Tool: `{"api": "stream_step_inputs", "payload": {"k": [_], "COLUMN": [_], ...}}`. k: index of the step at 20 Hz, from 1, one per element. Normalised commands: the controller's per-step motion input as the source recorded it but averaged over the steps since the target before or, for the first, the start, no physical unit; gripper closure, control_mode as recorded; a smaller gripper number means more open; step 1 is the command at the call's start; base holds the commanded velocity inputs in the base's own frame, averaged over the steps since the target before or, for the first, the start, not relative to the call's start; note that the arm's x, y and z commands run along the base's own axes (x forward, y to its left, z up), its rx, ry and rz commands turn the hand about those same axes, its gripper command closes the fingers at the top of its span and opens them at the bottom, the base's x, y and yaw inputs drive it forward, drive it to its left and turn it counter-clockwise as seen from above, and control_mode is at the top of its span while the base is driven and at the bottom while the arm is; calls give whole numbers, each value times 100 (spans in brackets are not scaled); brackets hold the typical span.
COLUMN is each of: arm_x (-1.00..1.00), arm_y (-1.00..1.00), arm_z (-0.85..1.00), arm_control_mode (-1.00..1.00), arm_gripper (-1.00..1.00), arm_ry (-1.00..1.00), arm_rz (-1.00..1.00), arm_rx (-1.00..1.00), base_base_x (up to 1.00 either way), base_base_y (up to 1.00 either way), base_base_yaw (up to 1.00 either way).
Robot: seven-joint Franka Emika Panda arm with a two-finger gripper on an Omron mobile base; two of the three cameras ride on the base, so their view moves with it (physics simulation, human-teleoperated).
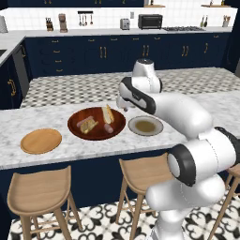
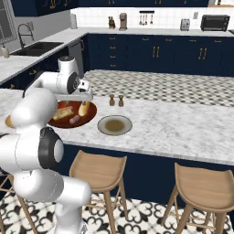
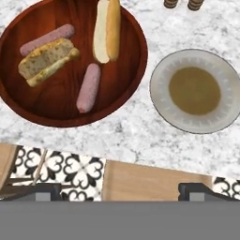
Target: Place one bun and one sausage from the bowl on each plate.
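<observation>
The gripper [image 3: 120, 190] hangs over the counter's near edge with its fingers spread wide and holding nothing. In the dark red-brown bowl [image 3: 18, 101] lie two buns [image 3: 107, 29] and two sausages [image 3: 88, 87]. The grey-rimmed plate [image 3: 161, 105] sits just beside the bowl, while the light-wood plate [image 1: 41, 140] lies on the bowl's other side.

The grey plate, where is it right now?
The grey plate sits on the marble counter, just right of the big red-brown bowl in the left base view, with nothing on it.
</observation>
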Motion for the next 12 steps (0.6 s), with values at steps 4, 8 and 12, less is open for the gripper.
{"api": "stream_step_inputs", "payload": {"k": [4,8,12], "arm_x": [44,45,46], "arm_y": [23,20,14], "arm_z": [-30,-18,-19], "arm_control_mode": [-100,-100,-100], "arm_gripper": [-100,-100,-100], "arm_ry": [0,0,0], "arm_rz": [0,0,0], "arm_rx": [0,0,0], "base_base_x": [0,0,0], "base_base_y": [0,0,0], "base_base_yaw": [0,0,0]}}
